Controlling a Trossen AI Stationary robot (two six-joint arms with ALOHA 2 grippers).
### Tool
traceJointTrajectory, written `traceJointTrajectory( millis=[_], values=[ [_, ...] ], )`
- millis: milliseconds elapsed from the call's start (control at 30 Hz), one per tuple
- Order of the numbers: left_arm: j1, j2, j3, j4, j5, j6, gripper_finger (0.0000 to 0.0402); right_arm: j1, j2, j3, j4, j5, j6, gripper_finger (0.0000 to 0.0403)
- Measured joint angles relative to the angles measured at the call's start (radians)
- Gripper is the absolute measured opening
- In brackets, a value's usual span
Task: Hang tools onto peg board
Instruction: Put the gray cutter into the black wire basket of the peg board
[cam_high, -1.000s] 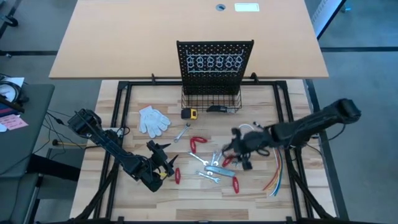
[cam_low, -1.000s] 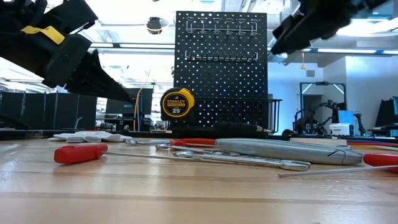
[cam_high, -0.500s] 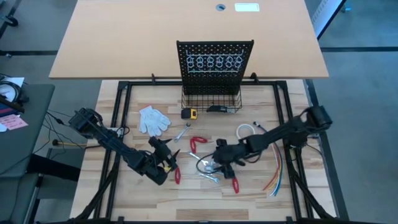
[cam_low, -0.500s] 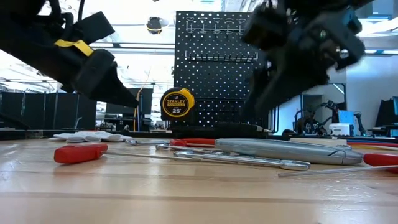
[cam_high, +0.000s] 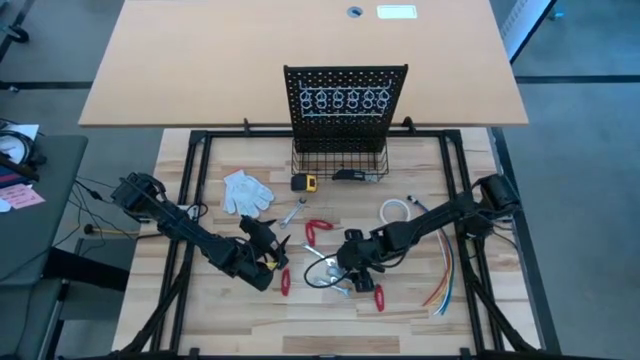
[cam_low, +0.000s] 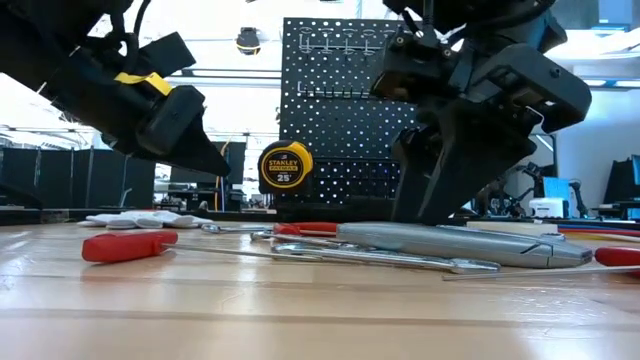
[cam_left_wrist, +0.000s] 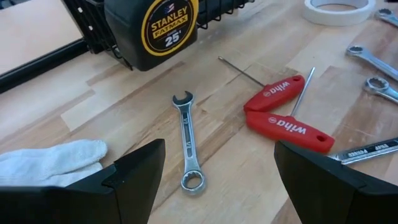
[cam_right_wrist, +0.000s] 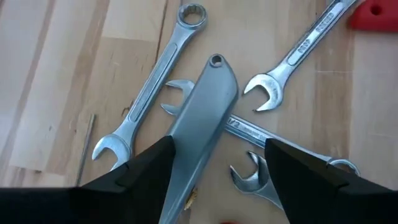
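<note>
Several silver wrenches and a grey metal handle lie in a pile mid-table. My right gripper stands low over the pile, open, pointing steeply down, with a finger on either side of the grey handle. My left gripper hovers open to the pile's left, facing a small wrench and two red-handled tools flat on the wood. The peg board stands upright at the far side with pale ring hooks and a wire basket.
A yellow tape measure sits by the basket and a white glove lies to its left. Coloured wires and a roll of white tape lie at the right. More red-handled tools lie near the front.
My right gripper has come down from well above the table toward its left edge and tipped steeply downward, ending low over the wrench pile. My left gripper has swung a little toward the table's right and stays open. No tool has moved.
</note>
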Motion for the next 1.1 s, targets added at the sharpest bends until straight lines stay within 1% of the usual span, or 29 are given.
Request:
traceJointTrajectory(
  millis=[133, 233, 300, 367, 467, 533, 700, 800, 933, 1000, 1100],
  values=[
    [0.0, 0.0, 0.0, 0.0, 0.0, -0.029, 0.0299, -0.004, -0.071, -0.009, -0.036, 0.072, -0.017, 0.0265],
    [0.0, 0.0, 0.0, 0.0, 0.0, -0.041, 0.0299, -0.003, -0.148, -0.005, -0.038, 0.13, 0.004, 0.0265],
    [0.0, 0.0, 0.0, 0.001, 0.0, -0.042, 0.0299, 0.011, -0.187, -0.005, -0.049, 0.131, 0.05, 0.0265],
    [0.0, 0.0, 0.0, 0.001, -0.001, -0.043, 0.0299, 0.031, -0.195, -0.019, -0.046, 0.111, 0.098, 0.0265],
    [0.0, 0.0, 0.0, 0.001, -0.001, -0.044, 0.0299, 0.068, -0.168, -0.028, -0.046, 0.083, 0.144, 0.0265],
    [0.0, 0.0, 0.0, 0.001, -0.005, -0.044, 0.0299, 0.092, -0.136, -0.026, -0.053, 0.082, 0.163, 0.0265],
    [0.005, 0.0, 0.0, 0.061, -0.039, -0.044, 0.0299, 0.112, -0.046, -0.027, -0.129, 0.152, 0.229, 0.0265],
    [0.008, 0.0, 0.0, 0.119, -0.043, -0.028, 0.0299, 0.11, -0.008, -0.023, -0.14, 0.156, 0.236, 0.0265],
    [0.009, 0.0, 0.0, 0.172, -0.053, 0.029, 0.0299, 0.106, 0.022, -0.021, -0.137, 0.161, 0.235, 0.0262],
    [0.009, 0.0, 0.0, 0.181, -0.055, 0.044, 0.0299, 0.094, 0.027, -0.021, -0.141, 0.15, 0.227, 0.025],
    [0.009, 0.0, 0.0, 0.178, -0.067, 0.047, 0.0299, 0.078, 0.028, -0.021, -0.142, 0.139, 0.2, 0.0212]
  ],
)
